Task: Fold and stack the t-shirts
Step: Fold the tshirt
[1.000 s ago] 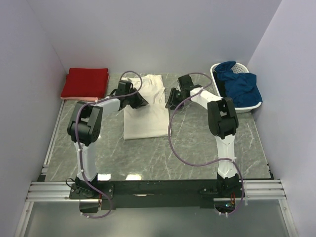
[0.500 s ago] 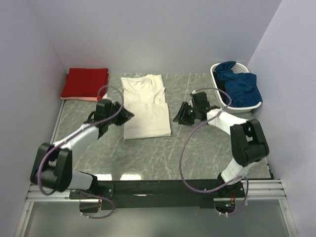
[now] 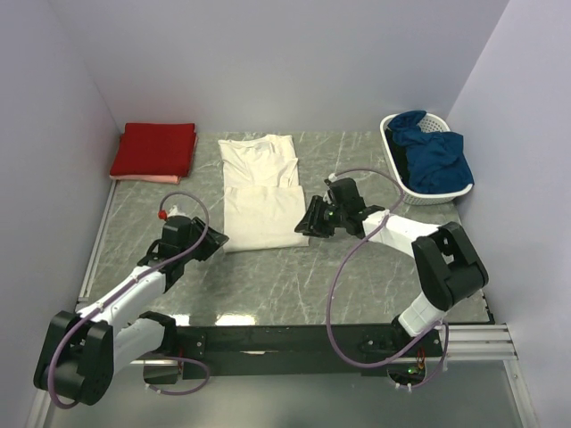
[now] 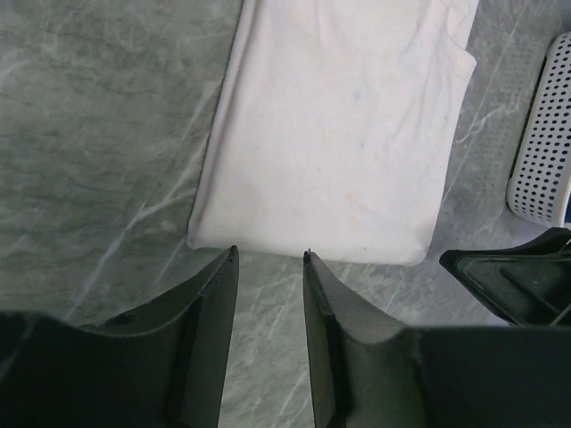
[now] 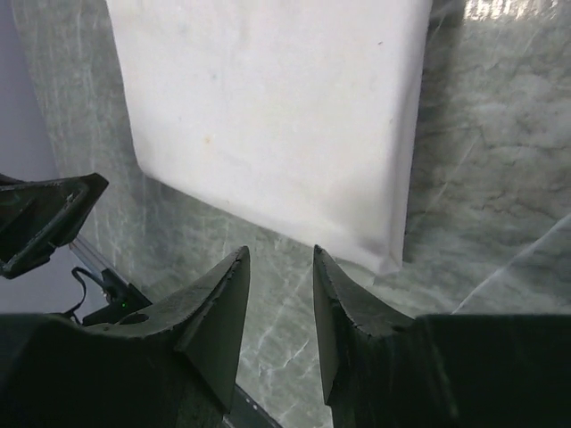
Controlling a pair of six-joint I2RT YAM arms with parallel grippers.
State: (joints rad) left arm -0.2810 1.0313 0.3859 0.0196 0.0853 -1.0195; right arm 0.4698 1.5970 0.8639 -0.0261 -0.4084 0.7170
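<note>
The cream t-shirt [image 3: 263,192] lies flat mid-table, folded into a long rectangle with a crease across its middle. In the left wrist view its near hem [image 4: 335,134] sits just beyond my left gripper [image 4: 269,254], which is open and empty. That left gripper [image 3: 212,239] hovers off the shirt's near-left corner. The right gripper [image 3: 302,227] is by the near-right corner, also open and empty [image 5: 280,251], with the shirt's corner [image 5: 268,116] just ahead of it. A folded red t-shirt [image 3: 153,149] rests at the back left on a pale pink one [image 3: 143,178].
A white slatted basket [image 3: 446,192] holding dark blue cloth [image 3: 433,152] stands at the back right, and its wall [image 4: 544,143] shows in the left wrist view. White walls close in three sides. A metal rail [image 3: 285,343] runs along the near edge.
Both arms have drawn back from the shirt's far half to its near corners. The left jaws have opened wider. The cream shirt has stayed in place.
</note>
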